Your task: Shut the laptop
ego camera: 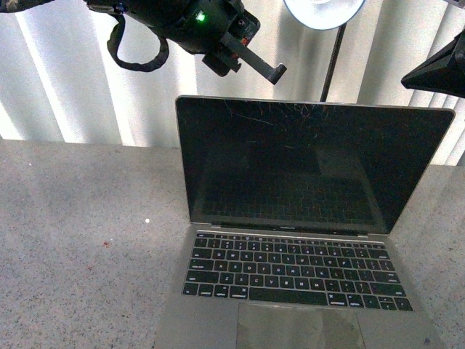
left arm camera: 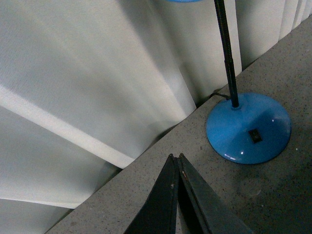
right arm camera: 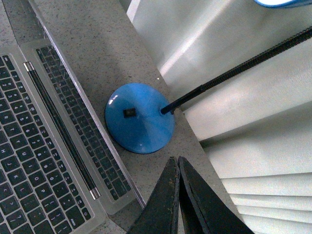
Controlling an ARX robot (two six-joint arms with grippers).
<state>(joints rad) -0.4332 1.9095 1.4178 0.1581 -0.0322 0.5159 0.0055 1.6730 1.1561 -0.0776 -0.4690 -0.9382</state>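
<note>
The silver-grey laptop (ego camera: pixel 290 218) stands open on the speckled grey table, its scratched black screen upright and facing me, black keys and trackpad toward the front. It also shows in the right wrist view (right arm camera: pixel 44 146). My left gripper (ego camera: pixel 276 73) is shut and empty, held high just above the screen's top edge, left of its middle. In the left wrist view its shut tips (left arm camera: pixel 175 158) hang over the table behind the laptop. My right gripper (right arm camera: pixel 176 161) is shut and empty, above and behind the screen's edge; only part of the right arm (ego camera: pixel 439 67) shows at the front view's top right.
A blue desk lamp stands behind the laptop: round base (left arm camera: pixel 248 127) (right arm camera: pixel 140 117), black gooseneck (ego camera: pixel 330 62), lit head (ego camera: pixel 323 11). White pleated curtains (ego camera: pixel 73 80) close off the table's far edge. The table (ego camera: pixel 80 240) spreads left of the laptop.
</note>
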